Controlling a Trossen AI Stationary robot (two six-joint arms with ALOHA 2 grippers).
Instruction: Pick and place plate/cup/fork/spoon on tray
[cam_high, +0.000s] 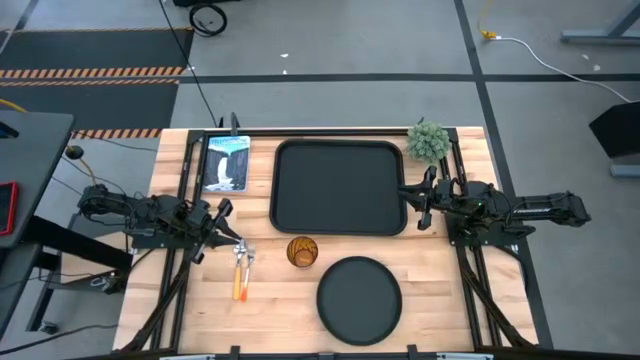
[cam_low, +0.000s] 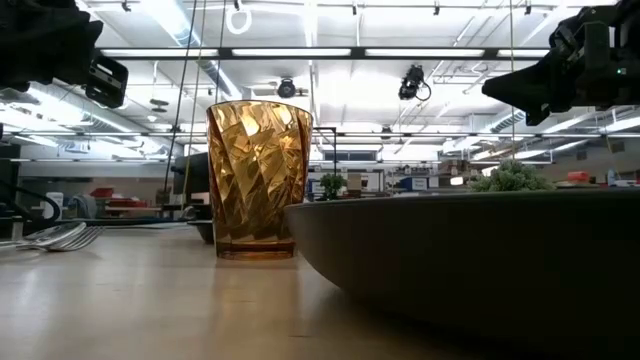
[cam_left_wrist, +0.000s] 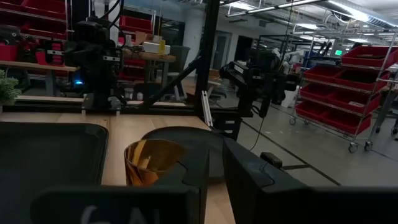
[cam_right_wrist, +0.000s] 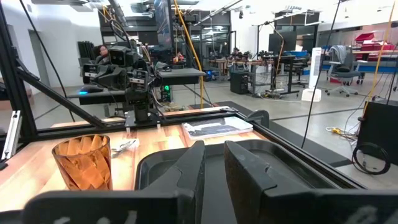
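Note:
The black tray lies at the table's middle, toward the far side. The round black plate lies near the front edge. The amber cup stands upright between them, left of the plate, and also shows in the low view. The fork and spoon lie side by side left of the cup, orange handles toward the near edge. My left gripper hovers left of the cutlery, its fingers nearly together and empty. My right gripper hovers at the tray's right rim, also nearly shut and empty.
A small green plant stands at the tray's far right corner. A blue-white picture card lies left of the tray. Black frame rails run along the table's left, right and far sides. Bare wood shows between the cup and the tray.

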